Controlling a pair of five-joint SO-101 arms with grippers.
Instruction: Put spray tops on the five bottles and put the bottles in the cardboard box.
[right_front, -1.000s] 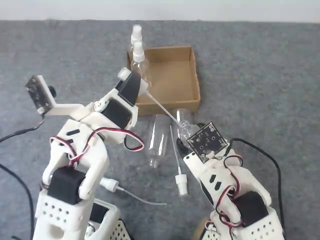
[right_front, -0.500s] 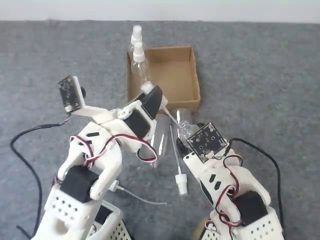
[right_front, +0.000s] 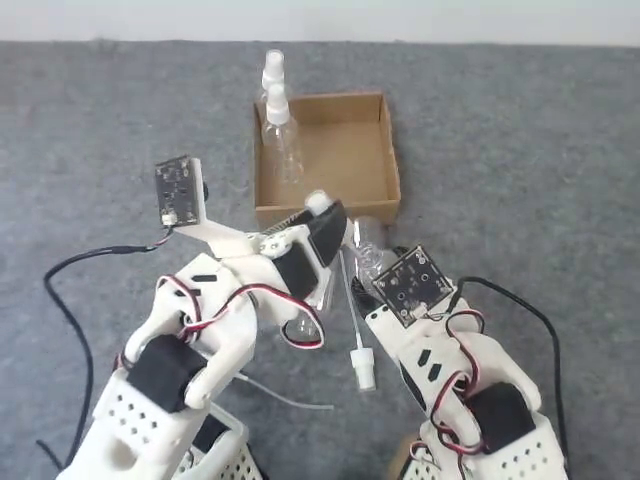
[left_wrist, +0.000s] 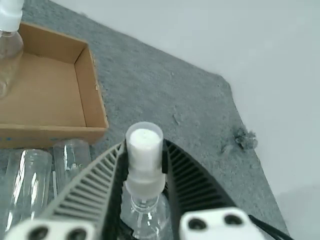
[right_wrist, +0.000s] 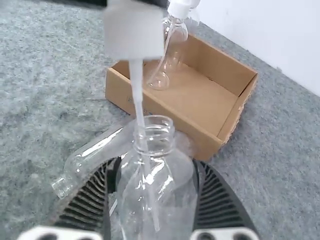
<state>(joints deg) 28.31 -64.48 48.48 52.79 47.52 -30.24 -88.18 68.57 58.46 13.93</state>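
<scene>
My left gripper (right_front: 326, 216) (left_wrist: 144, 149) is shut on a white spray top (left_wrist: 144, 142) (right_wrist: 134, 35). The top hangs just above the open neck of a clear bottle (right_wrist: 156, 190) (right_front: 366, 243), and its thin tube runs down into that neck. My right gripper (right_wrist: 156, 171) is shut on this bottle and holds it upright in front of the cardboard box (right_front: 345, 160) (right_wrist: 202, 97). One capped bottle (right_front: 281, 130) stands in the box's far left corner. Another capped bottle (right_front: 272, 68) stands inside the box too.
Bare clear bottles (left_wrist: 25, 175) (left_wrist: 71, 154) lie on the grey carpet in front of the box. One of them (right_wrist: 92, 150) lies beside the held bottle. A loose spray top (right_front: 362, 366) with its tube lies between the arms. Another thin tube (right_front: 290, 397) lies near the left arm's base.
My left arm has swung to the right and toward the held bottle with the spray top, bringing the tube over and into the bottle's neck. My right arm has kept still.
</scene>
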